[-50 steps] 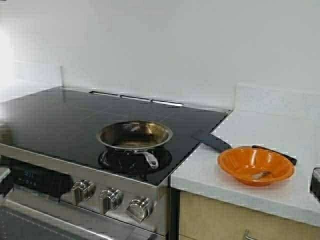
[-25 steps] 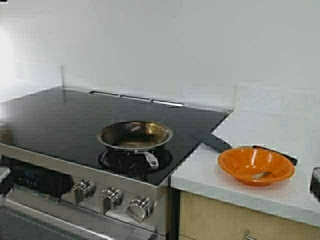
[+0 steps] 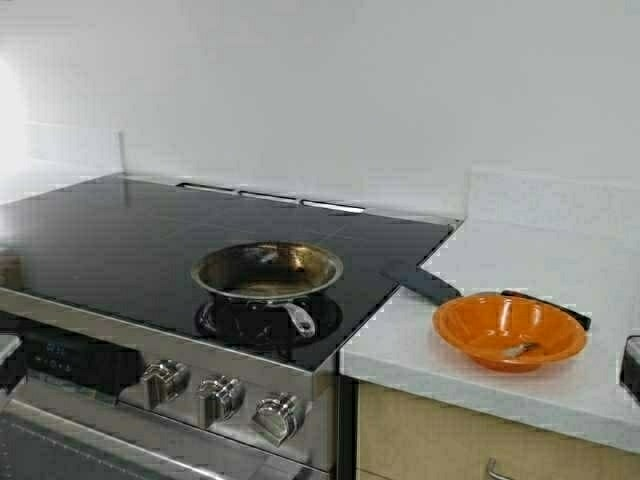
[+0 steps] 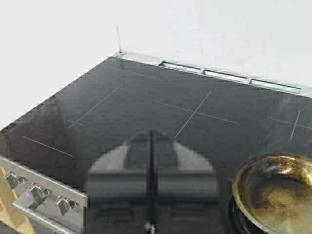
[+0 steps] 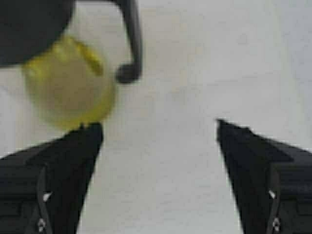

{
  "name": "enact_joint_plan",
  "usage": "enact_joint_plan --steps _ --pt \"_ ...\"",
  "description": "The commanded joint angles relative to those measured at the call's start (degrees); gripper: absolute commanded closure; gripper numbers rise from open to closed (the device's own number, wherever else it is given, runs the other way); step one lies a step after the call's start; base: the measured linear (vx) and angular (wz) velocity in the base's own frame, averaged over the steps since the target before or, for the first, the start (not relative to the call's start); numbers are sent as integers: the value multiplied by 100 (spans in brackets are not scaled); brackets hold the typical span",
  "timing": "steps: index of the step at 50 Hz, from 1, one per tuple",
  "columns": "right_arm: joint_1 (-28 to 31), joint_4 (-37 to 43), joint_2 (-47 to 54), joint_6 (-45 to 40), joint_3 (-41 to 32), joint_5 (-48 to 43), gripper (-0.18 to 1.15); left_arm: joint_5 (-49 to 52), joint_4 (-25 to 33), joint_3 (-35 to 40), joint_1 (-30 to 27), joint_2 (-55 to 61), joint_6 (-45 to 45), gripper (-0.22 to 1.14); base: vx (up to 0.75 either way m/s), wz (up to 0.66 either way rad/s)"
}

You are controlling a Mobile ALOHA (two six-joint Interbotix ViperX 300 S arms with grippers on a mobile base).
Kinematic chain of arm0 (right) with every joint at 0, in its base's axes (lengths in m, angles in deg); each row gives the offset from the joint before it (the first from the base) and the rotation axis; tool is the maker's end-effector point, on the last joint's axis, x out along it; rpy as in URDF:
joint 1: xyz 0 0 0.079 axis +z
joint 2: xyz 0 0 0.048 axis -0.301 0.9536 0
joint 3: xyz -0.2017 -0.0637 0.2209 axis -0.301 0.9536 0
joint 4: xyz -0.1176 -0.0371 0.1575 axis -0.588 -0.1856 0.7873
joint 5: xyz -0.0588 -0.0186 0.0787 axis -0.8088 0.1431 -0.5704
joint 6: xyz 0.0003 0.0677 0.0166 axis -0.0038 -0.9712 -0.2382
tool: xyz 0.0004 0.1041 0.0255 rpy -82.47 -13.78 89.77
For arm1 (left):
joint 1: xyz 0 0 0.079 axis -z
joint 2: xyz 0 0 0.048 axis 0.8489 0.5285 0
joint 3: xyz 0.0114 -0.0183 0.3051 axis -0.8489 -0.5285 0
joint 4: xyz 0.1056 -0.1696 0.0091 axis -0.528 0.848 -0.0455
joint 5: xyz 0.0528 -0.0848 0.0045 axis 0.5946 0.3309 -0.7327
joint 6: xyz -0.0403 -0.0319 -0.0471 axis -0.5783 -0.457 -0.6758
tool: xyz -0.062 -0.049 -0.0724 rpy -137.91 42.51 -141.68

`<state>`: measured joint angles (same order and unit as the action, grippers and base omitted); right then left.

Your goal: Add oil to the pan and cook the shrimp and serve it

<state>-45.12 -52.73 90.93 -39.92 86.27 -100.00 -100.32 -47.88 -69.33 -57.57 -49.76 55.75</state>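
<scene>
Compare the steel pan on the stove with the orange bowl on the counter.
The pan is shiny steel with a browned inside; the orange bowl is bright orange all over. The pan has a short silver handle pointing toward the knobs; the bowl has none. The pan sits on the black cooktop; the bowl sits on the white counter. The pan looks empty; the bowl holds a small pale piece, likely the shrimp. Both are round and upright.
</scene>
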Motion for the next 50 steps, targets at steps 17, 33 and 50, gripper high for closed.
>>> enact_joint_plan --steps 17,33,50 --pt "650 141 -1758 18 246 510 3 -35 70 149 0 -220 -18 89 0 0" --pt "1521 -149 -3050 308 738 712 98 9 70 176 0 -272 -18 89 0 0" --pt "2979 -896 -4570 1037 1055 1485 88 9 70 185 0 -369 -18 89 0 0"
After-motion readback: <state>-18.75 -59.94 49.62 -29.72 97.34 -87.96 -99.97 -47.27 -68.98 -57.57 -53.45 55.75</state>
